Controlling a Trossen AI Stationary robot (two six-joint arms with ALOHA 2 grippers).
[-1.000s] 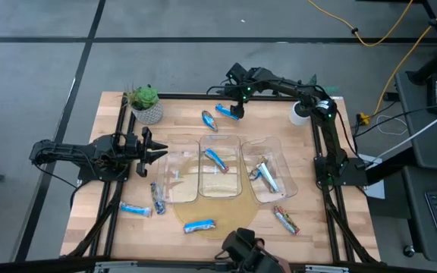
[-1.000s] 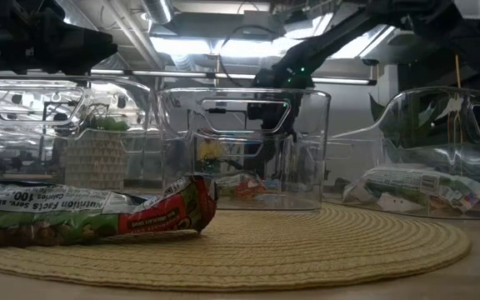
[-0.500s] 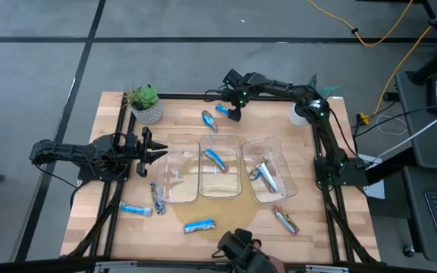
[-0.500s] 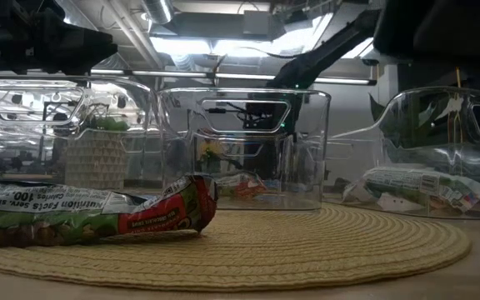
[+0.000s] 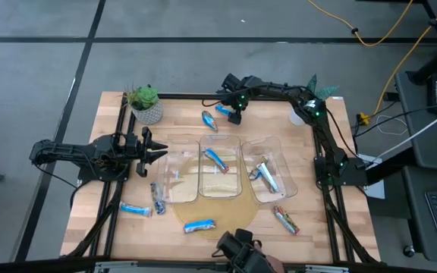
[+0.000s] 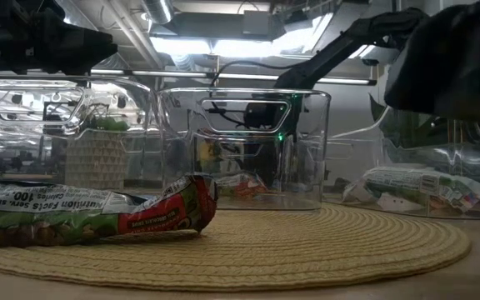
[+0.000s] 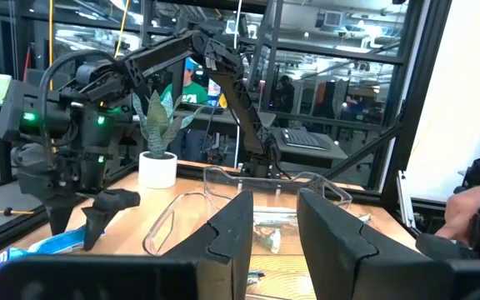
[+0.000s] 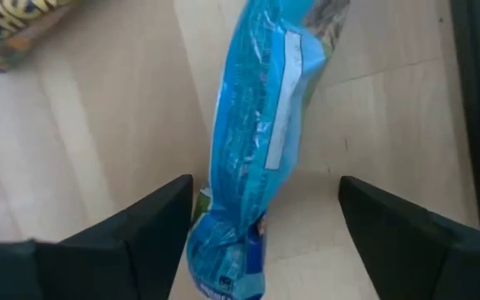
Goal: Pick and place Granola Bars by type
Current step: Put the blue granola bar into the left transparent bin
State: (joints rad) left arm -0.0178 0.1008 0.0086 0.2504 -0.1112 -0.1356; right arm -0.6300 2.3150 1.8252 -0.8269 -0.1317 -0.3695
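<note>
Granola bar (image 8: 257, 167), crinkly glossy blue wrapper, lies between open right claw (image 8: 261, 225) fingers.

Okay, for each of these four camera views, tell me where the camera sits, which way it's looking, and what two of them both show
High view: overhead, straight down on the table; both arms show.
Low view: table-top height, level across the woven mat through the clear bins.
Left wrist view: on the left arm, over the left gripper, toward the right arm.
Right wrist view: down past the open right gripper onto a blue bar.
Shared: high view also shows that blue bar.
</note>
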